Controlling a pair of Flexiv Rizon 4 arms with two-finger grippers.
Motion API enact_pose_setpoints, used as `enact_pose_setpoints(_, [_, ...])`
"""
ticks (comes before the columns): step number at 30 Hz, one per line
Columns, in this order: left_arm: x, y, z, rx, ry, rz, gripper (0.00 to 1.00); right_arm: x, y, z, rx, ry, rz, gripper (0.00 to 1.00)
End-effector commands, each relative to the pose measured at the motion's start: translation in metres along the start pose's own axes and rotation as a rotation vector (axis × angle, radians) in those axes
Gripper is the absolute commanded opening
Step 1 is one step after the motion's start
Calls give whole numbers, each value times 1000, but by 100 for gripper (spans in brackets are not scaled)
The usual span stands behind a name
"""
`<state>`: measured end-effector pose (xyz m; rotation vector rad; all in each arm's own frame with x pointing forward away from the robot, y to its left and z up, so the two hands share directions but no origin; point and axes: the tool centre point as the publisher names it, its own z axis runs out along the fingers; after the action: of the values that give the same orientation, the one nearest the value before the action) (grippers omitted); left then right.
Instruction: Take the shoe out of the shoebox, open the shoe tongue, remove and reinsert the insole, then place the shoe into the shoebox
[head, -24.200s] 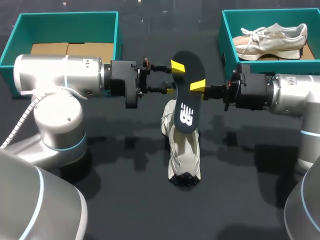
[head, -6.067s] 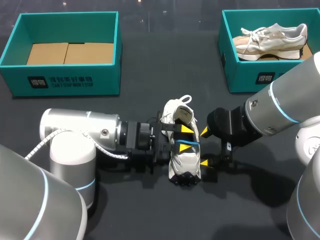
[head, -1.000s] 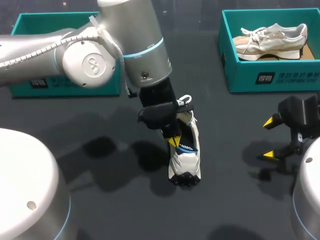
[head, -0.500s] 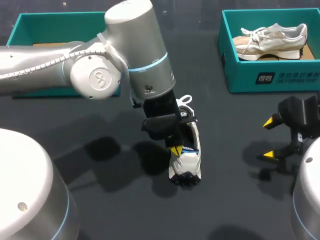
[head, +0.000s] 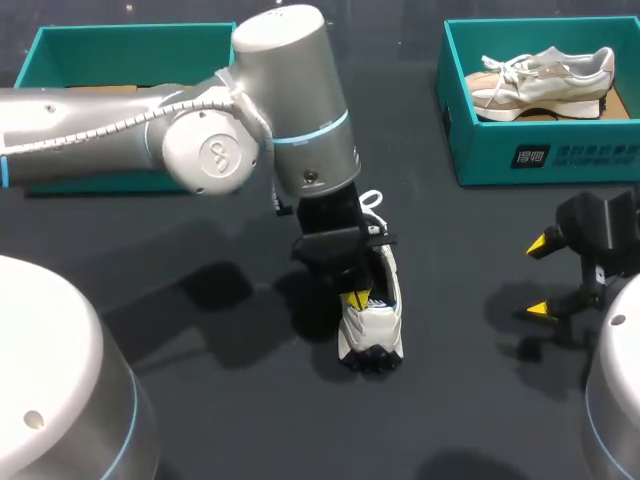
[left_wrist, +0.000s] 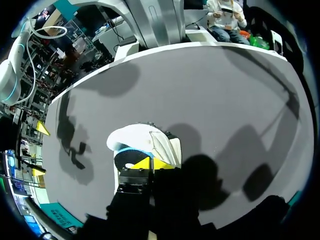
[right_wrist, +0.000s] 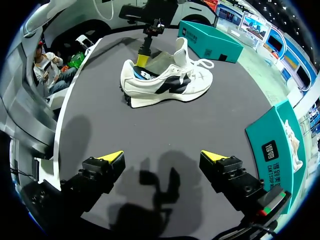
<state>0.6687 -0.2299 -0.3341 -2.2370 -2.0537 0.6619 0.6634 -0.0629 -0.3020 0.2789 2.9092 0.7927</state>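
Two teal boxes sat along the far side of the table (head: 250, 420). The left box (head: 120, 50) was mostly hidden behind the left arm (head: 280, 100), with only a sliver of cardboard (head: 90, 87) showing on its floor. The right box (head: 540, 155) had a pale sneaker (head: 540, 75) lying on its side in it, lengthwise across the box.

The shoe (head: 375, 325) was out on the table, about in the middle, upright on its sole. Its long axis ran near to far: heel toward the robot's side, toe and laces pointing off toward the boxes. In the right wrist view the tongue stood up and the toe end faced the gap between the boxes.

The left arm came in from the left, passed over the front of the left box and bent down onto the shoe. The left gripper (head: 355, 298) was poked into the shoe's opening near the heel, over the dark inside. That gripper was closed.

The right gripper (head: 540, 277) hung low over the table on the right, fingers spread wide with nothing between them, well apart from the shoe. A broad stretch of dark table lay between the two, and the shoe sat well away from both boxes and from the table's edges.
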Motion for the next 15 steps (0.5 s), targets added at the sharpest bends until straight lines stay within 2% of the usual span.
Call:
enact_pose_setpoints(1, [5,-5,-16,-24,-22,18,0,2,0,0,1,-3,-1,100])
enact_pose_setpoints(6, [-3,-6,-29,-44,-39,38,0,2,0,0,1,-3,-1,100])
enact_pose_setpoints(15, [-24,3,2,-30,7,33,0,2,0,0,1,-3,-1,100])
